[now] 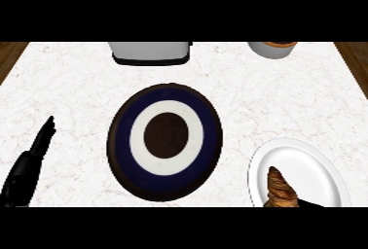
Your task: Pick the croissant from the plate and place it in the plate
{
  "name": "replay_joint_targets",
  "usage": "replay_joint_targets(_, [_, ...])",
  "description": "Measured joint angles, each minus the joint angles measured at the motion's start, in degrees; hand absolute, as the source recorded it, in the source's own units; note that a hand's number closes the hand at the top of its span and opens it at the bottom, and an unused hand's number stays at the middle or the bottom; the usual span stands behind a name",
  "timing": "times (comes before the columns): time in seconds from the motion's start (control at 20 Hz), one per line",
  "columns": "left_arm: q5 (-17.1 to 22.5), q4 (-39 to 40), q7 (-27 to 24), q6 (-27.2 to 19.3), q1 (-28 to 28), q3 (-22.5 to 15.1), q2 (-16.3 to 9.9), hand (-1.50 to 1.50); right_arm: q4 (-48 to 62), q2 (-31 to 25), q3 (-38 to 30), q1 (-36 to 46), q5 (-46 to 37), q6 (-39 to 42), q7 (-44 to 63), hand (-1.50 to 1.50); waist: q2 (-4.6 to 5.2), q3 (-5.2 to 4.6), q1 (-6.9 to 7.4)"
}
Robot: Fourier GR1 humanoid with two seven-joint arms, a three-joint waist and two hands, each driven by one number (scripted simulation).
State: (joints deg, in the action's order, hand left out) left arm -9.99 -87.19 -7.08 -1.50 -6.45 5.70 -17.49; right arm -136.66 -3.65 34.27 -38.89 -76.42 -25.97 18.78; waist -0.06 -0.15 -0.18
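Brown croissant [281, 190] lies on your white round plate [316, 160] at the counter's [72, 87] near right corner, beside the dark ringed plate [164, 141]; your left robot hand [32, 160] rests straight-fingered, holding nothing.

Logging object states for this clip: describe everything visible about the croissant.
The croissant is golden-brown with darker ridged layers, a long shape tapering to a point at its far end. It lies on the white plate at the counter's near right, toward the plate's near left part. Its near end is cut off by the view's lower edge. The black right hand touches its right side.
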Motion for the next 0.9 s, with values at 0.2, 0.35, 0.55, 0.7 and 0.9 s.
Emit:
replay_joint_targets(0.2, [-1.2,0.4,0.2,-0.6,1.0,-0.7,0.8,0.0,-1.7,2.3,8.3,6.7,-8.8,5.7,7.8,1.5,0.15,-0.02,0.36])
replay_joint_targets(0.35, [-1.0,0.1,0.8,0.1,1.8,-0.7,0.5,0.0,1.1,3.0,11.6,16.0,-11.6,8.5,16.4,1.5,0.31,-0.03,0.87])
replay_joint_targets(0.55, [-0.4,0.7,0.8,1.0,3.0,0.0,0.0,0.0,2.7,-1.0,14.2,25.6,-10.3,11.8,27.3,1.5,0.49,-0.04,1.49])
replay_joint_targets(0.7, [-0.9,1.4,0.4,0.9,3.6,-0.4,0.3,0.0,3.8,-4.0,14.1,31.0,-5.0,14.1,32.4,1.5,0.64,-0.02,1.91])
replay_joint_targets(0.9, [-1.2,1.3,0.7,1.2,4.3,-0.8,0.4,0.0,5.3,-6.6,15.1,35.7,1.4,15.5,36.6,1.5,0.81,-0.02,2.69])
